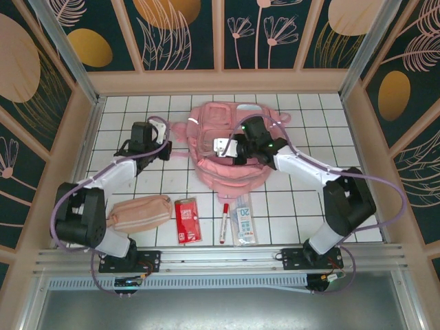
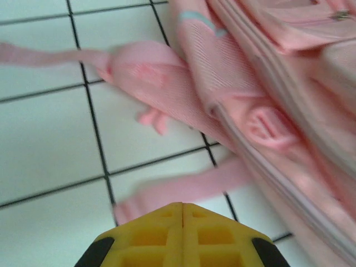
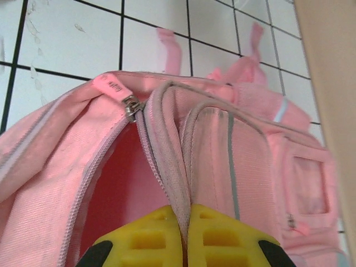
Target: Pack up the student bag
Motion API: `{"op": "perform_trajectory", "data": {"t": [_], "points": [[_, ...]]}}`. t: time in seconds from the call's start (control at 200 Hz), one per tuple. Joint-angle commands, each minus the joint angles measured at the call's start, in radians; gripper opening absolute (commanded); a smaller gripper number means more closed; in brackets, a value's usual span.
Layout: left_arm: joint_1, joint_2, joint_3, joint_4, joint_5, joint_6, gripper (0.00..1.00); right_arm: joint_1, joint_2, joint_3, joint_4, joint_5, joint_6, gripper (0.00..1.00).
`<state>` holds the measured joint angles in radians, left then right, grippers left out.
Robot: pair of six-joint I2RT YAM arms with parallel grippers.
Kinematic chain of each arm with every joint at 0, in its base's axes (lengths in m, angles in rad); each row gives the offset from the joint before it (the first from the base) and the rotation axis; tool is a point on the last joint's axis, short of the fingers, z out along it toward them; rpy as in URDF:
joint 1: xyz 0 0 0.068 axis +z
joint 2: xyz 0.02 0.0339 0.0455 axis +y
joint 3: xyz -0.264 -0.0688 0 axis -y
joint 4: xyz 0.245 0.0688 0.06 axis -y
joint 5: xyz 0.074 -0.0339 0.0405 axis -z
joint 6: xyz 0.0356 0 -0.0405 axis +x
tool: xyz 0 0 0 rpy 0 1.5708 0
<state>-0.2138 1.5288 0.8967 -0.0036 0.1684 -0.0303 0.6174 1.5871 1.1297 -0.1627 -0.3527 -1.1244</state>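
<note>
Top view: you see the student bag (image 1: pixel 220 175) lying flat at the far centre of the white tiled table (image 1: pixel 295 199), both arms reaching toward it. Along the near edge, left to right, lie a peach pencil pouch (image 1: pixel 141 211), a red packet (image 1: pixel 187 220), a red-capped marker (image 1: pixel 224 223) and a clear sleeve holding a blue-and-white card (image 1: pixel 245 220). The pouch and red packet are apart from the bag; the marker and sleeve reach close to its near edge.

Left gripper (image 1: pixel 165 146): you find it just beside the bag's left edge. In the left wrist view its yellow fingers (image 2: pixel 161 233) are pressed together with nothing between them. They hang over bare tile near a loose thin strap (image 2: pixel 183 186). The bag's side (image 2: pixel 278 111) and a padded shoulder strap (image 2: pixel 144 72) lie beyond.

Right gripper (image 1: pixel 225 148): it sits over the middle of the bag. In the right wrist view the fingers (image 3: pixel 222 236) are clenched on the bag's zippered rim (image 3: pixel 167 167), the fabric edge pinched between them and standing up. To the left of the pinched rim the main compartment (image 3: pixel 119 194) gapes, showing a darker pink lining. A metal zip pull (image 3: pixel 130 107) sits at the far end of the opening. To the right you see a front pocket with a pale panel (image 3: pixel 308 186).
</note>
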Motion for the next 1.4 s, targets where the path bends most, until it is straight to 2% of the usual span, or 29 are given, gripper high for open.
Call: {"op": "perform_trajectory", "data": {"t": [0.0,0.045,0.09,0.125,0.185,0.24,0.37,0.485,0.62,0.72,0.841,0.916,1.021,1.116,1.306,1.391], "points": [[0.001,0.077,0.113,0.008,0.051,0.087,0.00,-0.015,-0.071,-0.001,0.057,-0.064,-0.079,0.00],[0.000,0.091,0.145,-0.001,0.226,0.115,0.00,-0.017,-0.072,0.003,0.071,-0.062,-0.073,0.00],[-0.002,0.082,0.160,0.002,0.450,0.129,0.00,-0.019,-0.069,0.010,0.080,-0.060,-0.067,0.00],[-0.005,0.061,0.151,0.033,0.590,0.109,0.13,-0.025,-0.067,0.018,0.086,-0.066,-0.055,0.00],[-0.020,0.016,0.114,0.085,0.733,0.069,0.38,-0.044,-0.067,0.028,0.103,-0.097,-0.027,0.00],[-0.040,-0.022,0.082,0.072,0.805,0.114,0.47,-0.059,-0.067,0.031,0.120,-0.125,-0.004,0.00],[-0.095,-0.083,-0.050,0.004,0.782,0.266,0.49,-0.064,-0.070,0.038,0.123,-0.156,0.008,0.00],[-0.144,-0.114,-0.146,0.114,0.745,0.235,0.50,-0.065,-0.072,0.038,0.121,-0.170,0.020,0.00],[-0.168,-0.112,-0.154,0.211,0.668,0.153,0.51,-0.064,-0.074,0.036,0.118,-0.178,0.032,0.00],[-0.168,-0.098,-0.132,0.218,0.573,0.134,0.51,-0.064,-0.075,0.034,0.108,-0.175,0.031,0.00],[-0.168,-0.066,-0.113,0.219,0.530,0.144,0.50,-0.064,-0.083,0.027,0.110,-0.173,0.027,0.00],[-0.170,-0.047,-0.118,0.241,0.541,0.171,0.45,-0.061,-0.085,0.025,0.109,-0.173,0.021,0.00],[-0.177,-0.029,-0.136,0.271,0.557,0.227,0.31,-0.057,-0.085,0.025,0.105,-0.172,0.014,0.00],[-0.185,-0.023,-0.149,0.314,0.547,0.237,0.30,-0.051,-0.088,0.024,0.100,-0.170,0.010,0.00],[-0.193,-0.020,-0.184,0.416,0.644,0.238,0.31,-0.049,-0.085,0.018,0.089,-0.161,-0.006,0.00],[-0.194,-0.001,-0.173,0.398,0.634,0.241,0.18,-0.048,-0.087,0.015,0.088,-0.160,-0.007,0.00]]}}
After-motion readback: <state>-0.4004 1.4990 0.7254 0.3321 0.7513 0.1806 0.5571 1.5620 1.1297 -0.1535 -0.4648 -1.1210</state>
